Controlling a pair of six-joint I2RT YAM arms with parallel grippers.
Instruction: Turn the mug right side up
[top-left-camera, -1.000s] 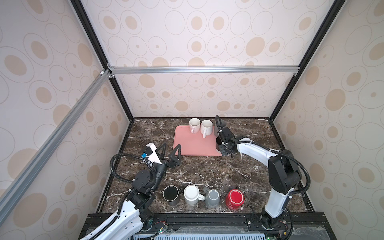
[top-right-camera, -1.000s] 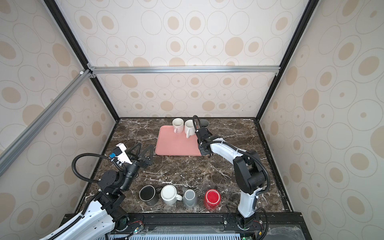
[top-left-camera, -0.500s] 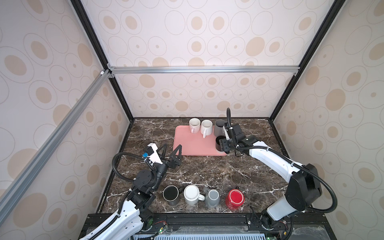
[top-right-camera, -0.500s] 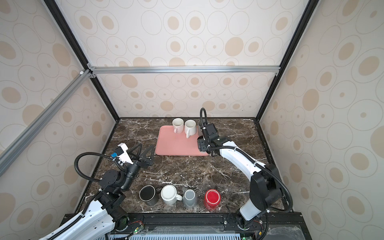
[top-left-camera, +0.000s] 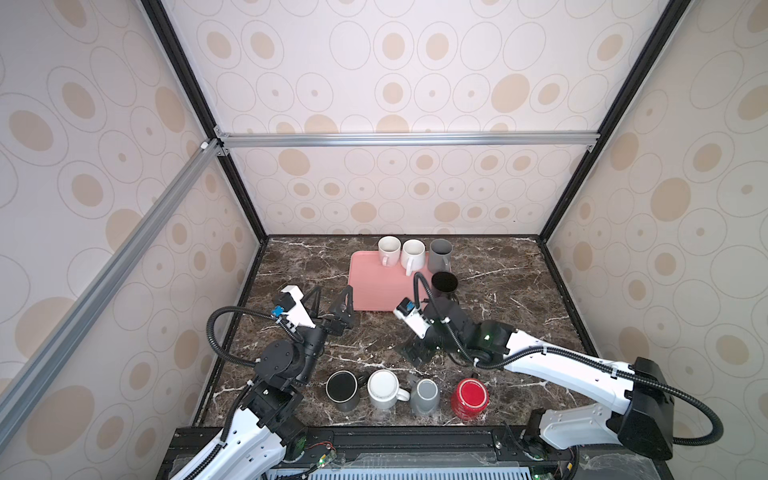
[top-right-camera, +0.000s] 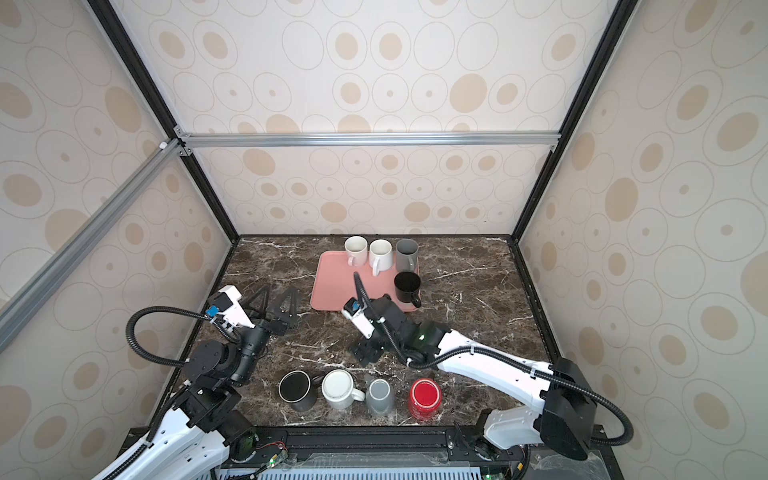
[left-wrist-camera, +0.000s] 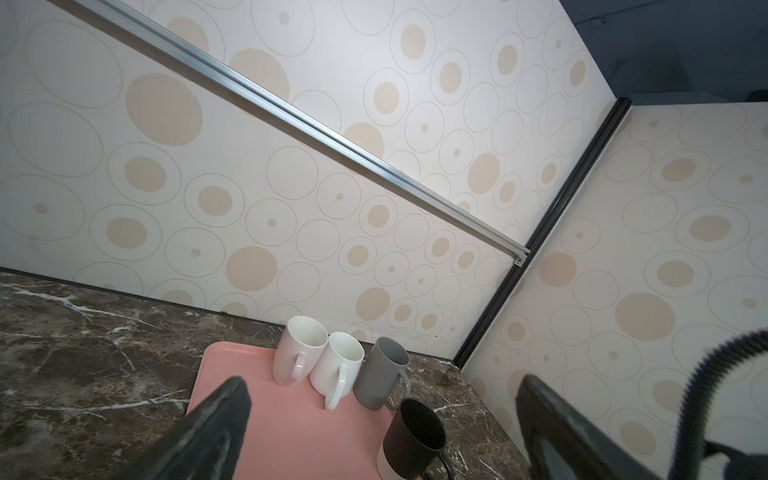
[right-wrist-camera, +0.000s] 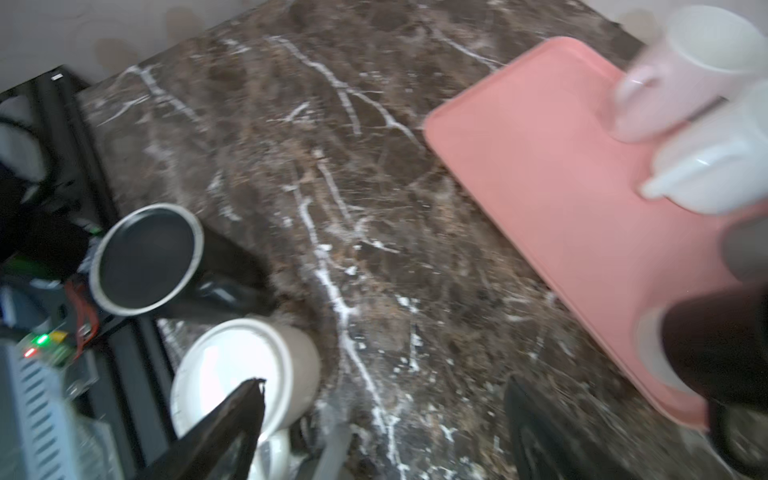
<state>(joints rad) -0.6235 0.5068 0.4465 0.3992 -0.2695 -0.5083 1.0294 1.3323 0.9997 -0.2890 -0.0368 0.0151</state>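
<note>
Several mugs stand bottom up in a row at the table's front: black (top-left-camera: 341, 386), white (top-left-camera: 384, 388), grey (top-left-camera: 424, 395) and red (top-left-camera: 469, 397). Another black mug (top-left-camera: 444, 282) stands upright, mouth up, at the pink tray's (top-left-camera: 374, 286) right edge, also seen in the left wrist view (left-wrist-camera: 415, 436). My right gripper (top-left-camera: 415, 353) hangs open and empty over the middle of the table, just behind the row; its wrist view shows the black (right-wrist-camera: 145, 257) and white (right-wrist-camera: 245, 374) upturned mugs below it. My left gripper (top-left-camera: 328, 299) stands open and empty left of the tray.
Two white mugs (top-left-camera: 389, 249) (top-left-camera: 412, 253) and a grey mug (top-left-camera: 439, 253) stand upright along the tray's back edge. Patterned walls close in the marble table (top-left-camera: 498, 299) on three sides. The black frame rail (top-left-camera: 374, 434) runs along the front.
My right gripper has opened, left the black mug upright at the tray's right edge, and pulled back toward the front row. The left arm has hardly moved.
</note>
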